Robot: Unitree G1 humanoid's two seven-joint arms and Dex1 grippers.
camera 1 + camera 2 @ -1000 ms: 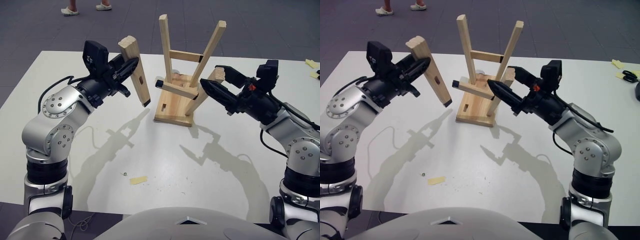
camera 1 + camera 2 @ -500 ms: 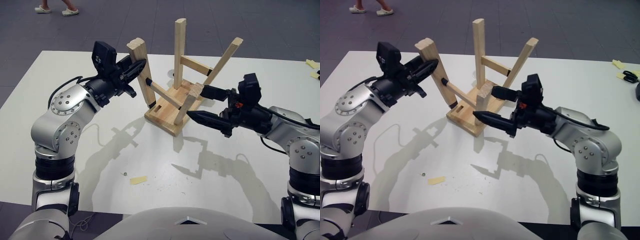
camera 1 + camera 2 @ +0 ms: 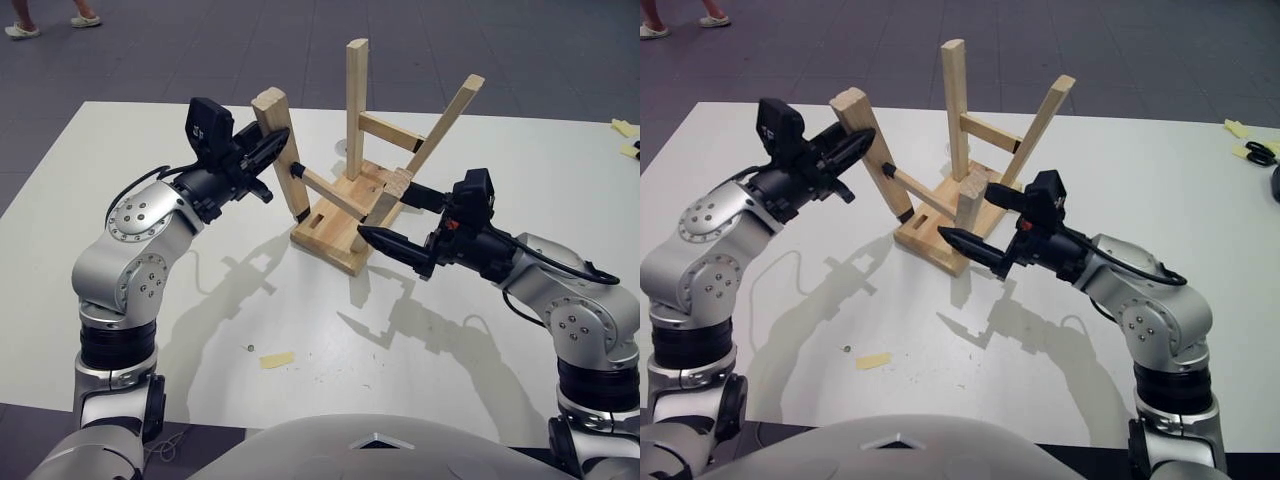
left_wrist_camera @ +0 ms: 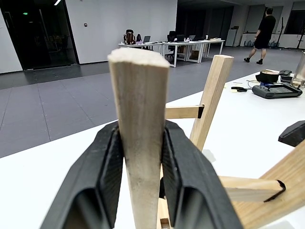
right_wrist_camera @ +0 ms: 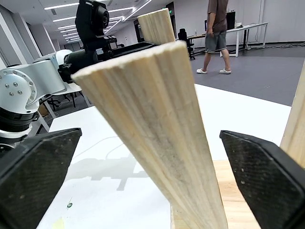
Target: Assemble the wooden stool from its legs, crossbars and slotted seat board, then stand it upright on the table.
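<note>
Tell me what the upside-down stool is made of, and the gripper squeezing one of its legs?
The stool looks like pale, bare wood: fine grain lines run along it, and there is no paint or shine. The left gripper, clamped on one leg, looks like smooth, matte black plastic or rubber. I can't tell which of the two it is.

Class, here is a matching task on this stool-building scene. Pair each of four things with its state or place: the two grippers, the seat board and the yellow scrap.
Column A
1. left gripper
2. right gripper
3. seat board
4. yellow scrap

Column B
a. open
b. shut on a wooden leg
c. lying alone on the table, near the robot
d. under the upturned legs

Pairs: 1-b, 2-a, 3-d, 4-c
</note>
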